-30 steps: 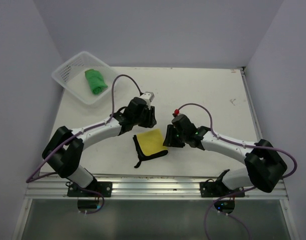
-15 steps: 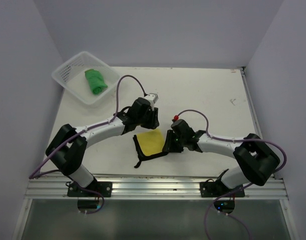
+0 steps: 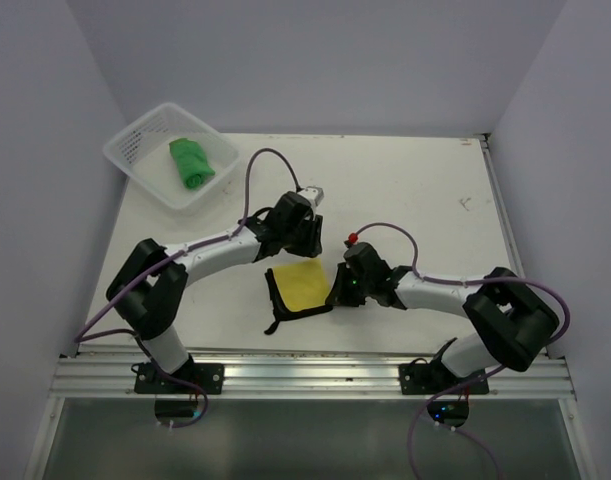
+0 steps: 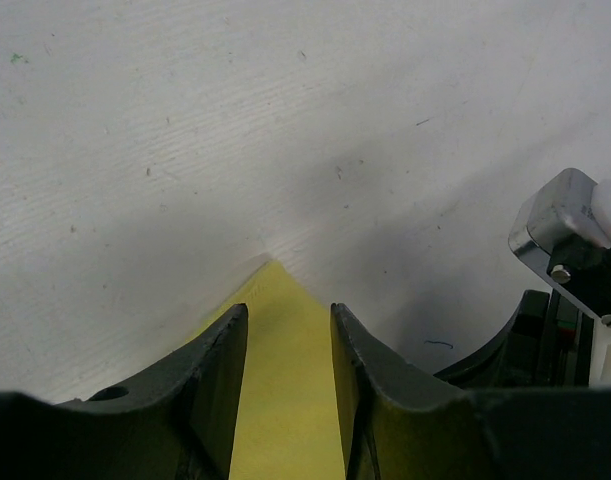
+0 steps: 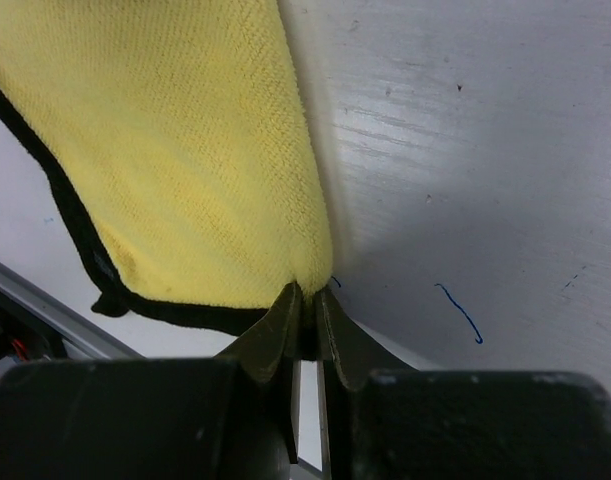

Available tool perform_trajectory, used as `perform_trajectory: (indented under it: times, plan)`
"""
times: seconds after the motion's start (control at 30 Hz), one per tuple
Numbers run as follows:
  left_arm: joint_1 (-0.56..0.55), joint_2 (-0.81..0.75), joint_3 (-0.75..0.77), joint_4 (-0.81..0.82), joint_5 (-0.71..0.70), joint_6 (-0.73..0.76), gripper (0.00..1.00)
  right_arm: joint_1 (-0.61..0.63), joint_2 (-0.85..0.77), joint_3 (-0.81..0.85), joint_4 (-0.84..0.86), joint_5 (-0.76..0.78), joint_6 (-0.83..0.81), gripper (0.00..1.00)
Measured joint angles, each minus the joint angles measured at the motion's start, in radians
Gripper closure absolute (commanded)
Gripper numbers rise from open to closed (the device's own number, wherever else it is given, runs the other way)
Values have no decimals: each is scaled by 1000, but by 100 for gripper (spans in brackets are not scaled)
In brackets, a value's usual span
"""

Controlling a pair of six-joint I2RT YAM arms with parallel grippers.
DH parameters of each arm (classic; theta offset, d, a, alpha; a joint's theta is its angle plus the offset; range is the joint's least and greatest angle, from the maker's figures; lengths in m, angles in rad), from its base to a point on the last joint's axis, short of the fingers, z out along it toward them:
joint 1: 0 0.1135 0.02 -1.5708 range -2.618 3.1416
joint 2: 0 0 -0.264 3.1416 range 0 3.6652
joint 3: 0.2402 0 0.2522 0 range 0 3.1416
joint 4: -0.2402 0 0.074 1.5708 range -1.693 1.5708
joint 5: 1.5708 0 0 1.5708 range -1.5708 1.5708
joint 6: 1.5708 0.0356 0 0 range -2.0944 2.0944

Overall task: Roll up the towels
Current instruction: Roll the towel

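right claw [image 5: 307, 300] pinched on yellow towel [image 5: 185, 150] edge, thin bite. left claw [image 4: 288, 320] spread, towel corner still below its fingers, ungripped. Risk: bite slips on pull or holds 1 layer only, so roll goes loose. green towel [image 3: 191, 162] in basket [image 3: 135, 126], well beyond left claw.
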Motion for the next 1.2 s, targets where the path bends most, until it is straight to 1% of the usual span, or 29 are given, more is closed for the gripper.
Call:
perform_trajectory:
  times: [0.17,0.3,0.6,1.03,1.2]
  plan:
    - [-28,53,85,-68,-8,-14,56,0,-4,-6,10,2,-4,96]
    - [-53,99,138,-120,-27,-24,53,1,-4,-6,11,2,-8,97]
    - [-88,155,164,-233,-87,-74,51,2,-2,-19,47,2,-12,99]
    - [-92,277,241,-275,-153,-129,53,2,-3,-48,118,0,-12,100]
    - [-105,290,258,-290,-189,-129,54,2,-5,-60,140,0,-12,100]
